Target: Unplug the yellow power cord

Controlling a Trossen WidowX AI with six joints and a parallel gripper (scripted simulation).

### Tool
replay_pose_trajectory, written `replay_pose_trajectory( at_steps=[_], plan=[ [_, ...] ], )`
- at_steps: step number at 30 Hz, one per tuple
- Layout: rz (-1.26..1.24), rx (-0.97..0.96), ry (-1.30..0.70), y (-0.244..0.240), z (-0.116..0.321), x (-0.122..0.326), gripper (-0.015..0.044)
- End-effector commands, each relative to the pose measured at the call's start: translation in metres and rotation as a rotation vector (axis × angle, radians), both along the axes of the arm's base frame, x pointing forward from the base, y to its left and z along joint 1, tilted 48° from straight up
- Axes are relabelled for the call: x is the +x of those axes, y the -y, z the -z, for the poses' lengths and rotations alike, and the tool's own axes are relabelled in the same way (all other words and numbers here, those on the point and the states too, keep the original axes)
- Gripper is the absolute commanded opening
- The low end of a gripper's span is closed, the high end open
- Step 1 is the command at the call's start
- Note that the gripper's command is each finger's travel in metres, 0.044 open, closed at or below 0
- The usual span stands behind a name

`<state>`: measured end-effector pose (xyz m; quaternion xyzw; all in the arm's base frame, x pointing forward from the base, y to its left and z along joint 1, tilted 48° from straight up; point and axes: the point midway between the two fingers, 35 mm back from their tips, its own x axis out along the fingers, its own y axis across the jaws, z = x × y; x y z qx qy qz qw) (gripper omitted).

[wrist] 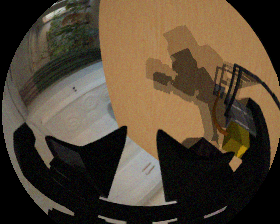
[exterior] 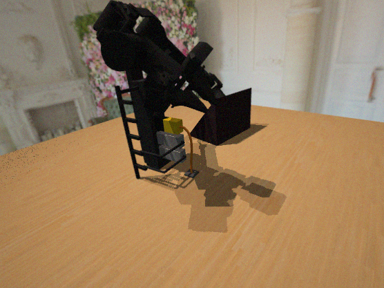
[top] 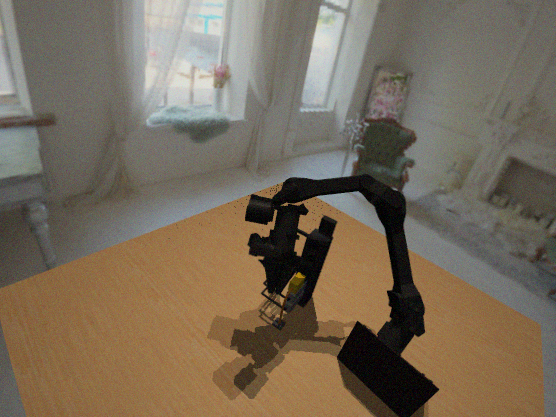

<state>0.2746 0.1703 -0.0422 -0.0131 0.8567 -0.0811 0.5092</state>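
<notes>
- One yellow plug [exterior: 173, 125] sits about midway up your upright power strip [exterior: 146, 125], seated in its socket; two grey blocks [exterior: 170, 146] fill the places below it.
- You can see the orange cord [exterior: 189, 148] drop from the plug in a curve to a small dark foot [exterior: 191, 173] on the wooden table [exterior: 293, 201].
- Your black wire rack [exterior: 129, 132] stands behind and under the strip like a ladder, its low shelf carrying the grey blocks.
- Your gripper [wrist: 140, 153] points down beside the strip, jaws partly closed with only table and floor showing between them, gripping nothing.
- In your wrist view the plug [wrist: 235, 138] lies just right of the right fingertip [wrist: 181, 160]; you cannot tell whether they touch.
</notes>
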Motion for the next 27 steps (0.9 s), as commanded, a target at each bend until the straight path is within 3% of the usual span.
replay_pose_trajectory(
  at_steps=[1,14,27],
  plan=[
    [-1.089,-0.036,-0.16,0.042,-0.003,-0.014,0.016],
    [-1.714,-0.021,-0.492,0.058,-0.015,-0.009,0.016],
    [-1.72,-0.021,-0.497,0.058,-0.015,-0.009,0.016]
  ],
)
